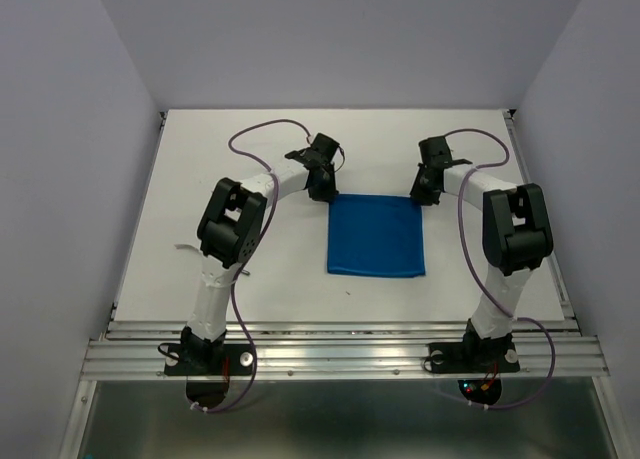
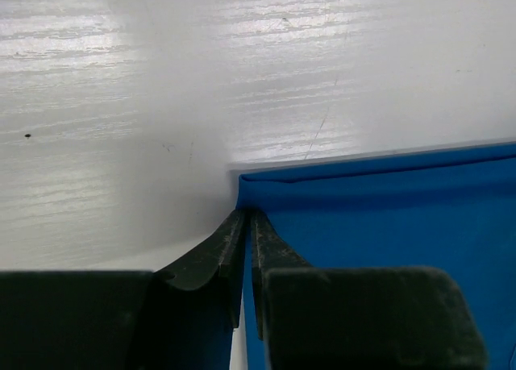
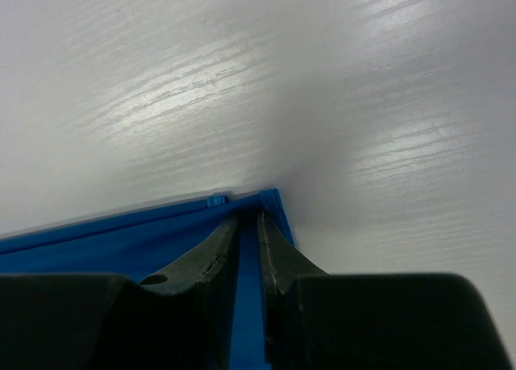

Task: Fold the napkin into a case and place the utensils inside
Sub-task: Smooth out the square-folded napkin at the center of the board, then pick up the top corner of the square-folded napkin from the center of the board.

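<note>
Left pincer (image 2: 247,218), right pincer (image 3: 249,219) clamping napkin (image 1: 376,237) corners

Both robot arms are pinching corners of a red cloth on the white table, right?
Almost. The cloth is bright blue, not red, as the top view shows. Both arms' jaws do pinch its corners on the white table.

Both arms same build: left arm (image 1: 222,279) and right arm (image 1: 497,289) have white tube links, chunky black joint housings and black bases (image 1: 205,357) with silver screws. A purple cable (image 1: 262,129) loops off each wrist, with more purple loops below the bases. Small red/green lights (image 1: 470,387) under the right base. Left end effector (image 2: 248,218) and right end effector (image 3: 248,217): matte black, with tapered curved fingers (image 2: 210,257) and scuffed inner edges.
</note>
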`<state>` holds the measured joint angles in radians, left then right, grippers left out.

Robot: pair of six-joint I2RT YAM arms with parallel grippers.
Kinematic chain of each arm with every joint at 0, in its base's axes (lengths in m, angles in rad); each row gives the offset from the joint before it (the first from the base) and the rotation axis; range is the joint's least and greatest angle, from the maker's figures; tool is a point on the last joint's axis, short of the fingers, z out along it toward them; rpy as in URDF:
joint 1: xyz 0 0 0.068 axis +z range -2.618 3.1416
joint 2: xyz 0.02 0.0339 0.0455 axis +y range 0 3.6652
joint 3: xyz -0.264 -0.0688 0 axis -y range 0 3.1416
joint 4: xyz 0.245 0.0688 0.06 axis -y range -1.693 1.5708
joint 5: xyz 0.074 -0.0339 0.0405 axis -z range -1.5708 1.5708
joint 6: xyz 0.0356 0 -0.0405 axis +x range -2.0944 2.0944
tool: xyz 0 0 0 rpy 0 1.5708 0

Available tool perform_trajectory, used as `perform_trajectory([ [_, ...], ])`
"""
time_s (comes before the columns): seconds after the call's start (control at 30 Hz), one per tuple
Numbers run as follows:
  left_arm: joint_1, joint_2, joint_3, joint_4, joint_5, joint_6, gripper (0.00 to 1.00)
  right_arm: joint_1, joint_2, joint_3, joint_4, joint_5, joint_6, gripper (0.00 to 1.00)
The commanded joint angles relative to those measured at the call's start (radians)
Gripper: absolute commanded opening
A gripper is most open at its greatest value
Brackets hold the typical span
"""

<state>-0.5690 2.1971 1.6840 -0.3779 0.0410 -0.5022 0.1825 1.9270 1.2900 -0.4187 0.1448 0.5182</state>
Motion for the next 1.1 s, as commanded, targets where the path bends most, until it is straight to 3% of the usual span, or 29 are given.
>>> perform_trajectory([
  [0.0, 0.003, -0.022, 0.043, -0.056, -0.03, 0.034, 0.19, -0.006, -0.058, 0.011, 0.011, -0.002, -0.02, 0.2],
  [0.23, 0.003, -0.102, 0.066, -0.062, -0.027, 0.042, 0.2, -0.006, -0.131, 0.041, 0.004, 0.003, -0.015, 0.21],
  [0.77, 0.003, 0.035, 0.115, -0.061, 0.014, 0.05, 0.19, -0.006, 0.024, 0.081, -0.011, 0.03, -0.021, 0.2],
  [1.07, 0.003, -0.011, 0.114, -0.07, 0.0, 0.047, 0.19, -0.006, -0.173, 0.098, -0.068, 0.048, -0.011, 0.23],
])
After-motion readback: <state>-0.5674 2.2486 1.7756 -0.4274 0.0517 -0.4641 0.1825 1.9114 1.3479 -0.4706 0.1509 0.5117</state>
